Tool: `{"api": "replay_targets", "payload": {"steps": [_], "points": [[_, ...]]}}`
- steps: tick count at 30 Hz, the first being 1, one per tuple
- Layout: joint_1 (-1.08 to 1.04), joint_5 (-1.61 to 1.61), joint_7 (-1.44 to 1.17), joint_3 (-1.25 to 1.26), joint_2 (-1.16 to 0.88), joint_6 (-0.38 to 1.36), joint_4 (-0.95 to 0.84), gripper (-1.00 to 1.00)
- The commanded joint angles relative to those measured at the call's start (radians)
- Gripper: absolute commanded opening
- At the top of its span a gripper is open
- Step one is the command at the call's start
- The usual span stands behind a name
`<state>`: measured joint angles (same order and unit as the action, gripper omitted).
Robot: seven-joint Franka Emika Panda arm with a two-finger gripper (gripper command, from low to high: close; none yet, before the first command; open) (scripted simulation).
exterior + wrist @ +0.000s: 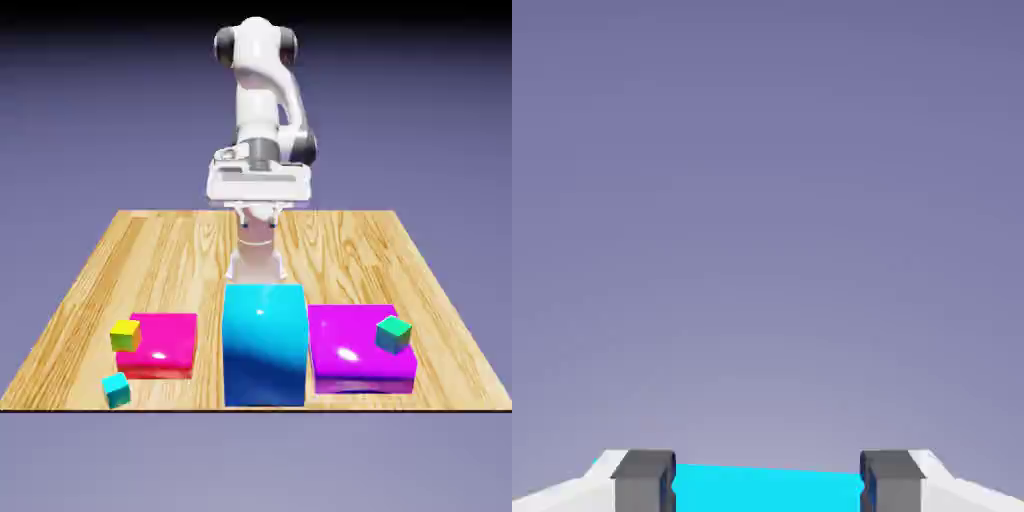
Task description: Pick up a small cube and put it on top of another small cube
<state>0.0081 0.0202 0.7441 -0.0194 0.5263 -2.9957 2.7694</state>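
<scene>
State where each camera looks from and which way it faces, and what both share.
Exterior view: across the table from the robot, raised, looking down toward its base; the white arm and gripper show.
Hand view: on the hand, looking along the open gripper past its two grey fingertips to the backdrop.
Shared: the gripper's fingers, the backdrop and apparently the tall blue block, cyan at the hand view's bottom edge.

Wooden table (200,250), pink slab (165,342), blue block (264,350), purple slab (350,345), cyan cube (117,390)
</scene>
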Motion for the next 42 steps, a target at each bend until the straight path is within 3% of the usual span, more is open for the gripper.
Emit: {"api": "replay_targets", "payload": {"steps": [1, 42], "points": [[-0.003, 0.017, 0.003, -0.016, -0.036, 0.034, -0.034, 0.0], [-0.136, 0.705, 0.107, -0.676, -1.522, 1.438, -1.413, 0.0]]}}
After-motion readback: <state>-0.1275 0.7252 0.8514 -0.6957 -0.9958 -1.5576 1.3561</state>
